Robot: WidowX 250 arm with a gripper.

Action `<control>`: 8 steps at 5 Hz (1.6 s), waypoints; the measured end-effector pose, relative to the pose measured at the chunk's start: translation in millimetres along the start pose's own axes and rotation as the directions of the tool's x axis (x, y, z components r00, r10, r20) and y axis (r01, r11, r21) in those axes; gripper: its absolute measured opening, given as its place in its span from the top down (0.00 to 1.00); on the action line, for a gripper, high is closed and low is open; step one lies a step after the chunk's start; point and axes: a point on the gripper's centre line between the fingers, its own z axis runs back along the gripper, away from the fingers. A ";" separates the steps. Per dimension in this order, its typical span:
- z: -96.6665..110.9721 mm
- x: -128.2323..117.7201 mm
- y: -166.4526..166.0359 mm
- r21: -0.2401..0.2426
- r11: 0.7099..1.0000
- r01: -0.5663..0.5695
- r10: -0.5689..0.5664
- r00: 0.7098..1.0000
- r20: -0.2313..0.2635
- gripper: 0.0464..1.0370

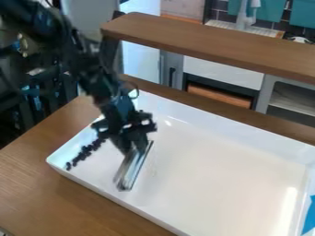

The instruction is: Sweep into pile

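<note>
The gripper (135,144) hangs over the left part of the white tray (227,175), shut on the top of a flat, pale sweeping tool (129,173). That tool slants down and to the left, its lower end near the tray's front left wall. A narrow row of small dark pieces (84,153) lies left of the tool, running from beside the arm down toward the tray's left corner. Space shows between the lower part of the row and the tool. The arm covers whatever lies behind the row's upper end.
Raised white walls edge the tray on a brown wooden table (37,184). Behind it stands a wooden shelf (215,44) above grey and white cabinets. Something blue (310,215) sits at the tray's right edge.
</note>
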 end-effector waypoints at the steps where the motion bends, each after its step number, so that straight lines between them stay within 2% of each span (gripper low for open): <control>1: -5.5 -1.0 9.3 0.002 0.996 0.087 -0.087 0.994 0.071 0.69; 2: -17.2 -1.9 18.8 0.018 0.995 0.095 -0.097 0.990 0.101 0.69; 4: -19.9 3.9 27.3 0.049 0.992 0.115 -0.120 0.986 0.118 0.69; 5: -17.5 11.3 36.3 0.090 0.987 0.135 -0.144 0.983 0.114 0.69; 6: -7.5 21.5 58.5 0.153 0.978 0.143 -0.160 0.982 0.104 0.69; 7: -1.8 28.9 77.7 0.278 0.927 0.254 -0.289 0.952 0.095 0.69; 8: 2.5 41.8 87.8 0.392 0.852 0.345 -0.408 0.909 0.087 0.69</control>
